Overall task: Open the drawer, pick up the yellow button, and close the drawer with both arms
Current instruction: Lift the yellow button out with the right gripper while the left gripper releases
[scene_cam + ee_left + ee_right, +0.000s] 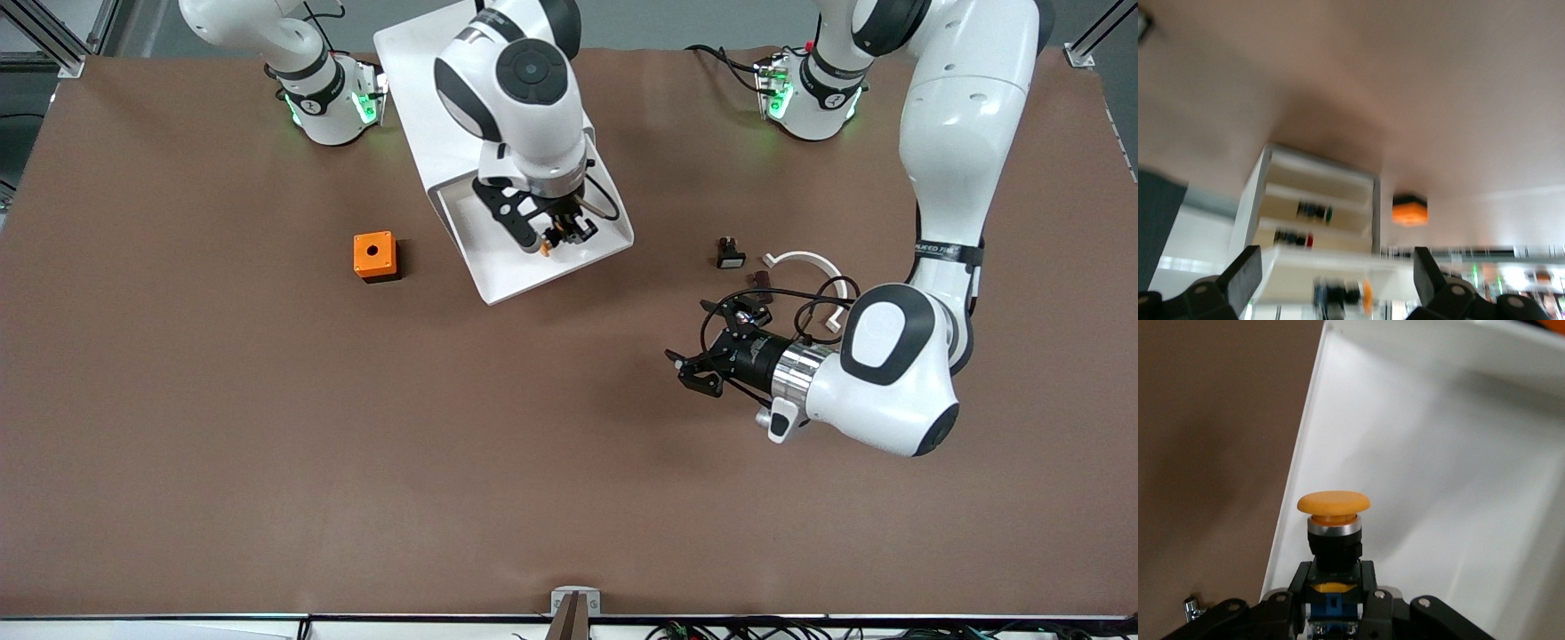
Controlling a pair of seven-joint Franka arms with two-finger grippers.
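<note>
Right gripper [558, 238] with button [1333, 513] above brown tabletop [267, 444].

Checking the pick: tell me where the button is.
The button is clamped in the right claw, above the open drawer, as the right wrist view shows.

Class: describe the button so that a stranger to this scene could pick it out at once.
Find the white cabinet at the middle of the table; its top drawer is pulled open. Over it, the right gripper is shut on the button. It has an orange mushroom cap on a black-and-blue body, far smaller than the orange box.
</note>
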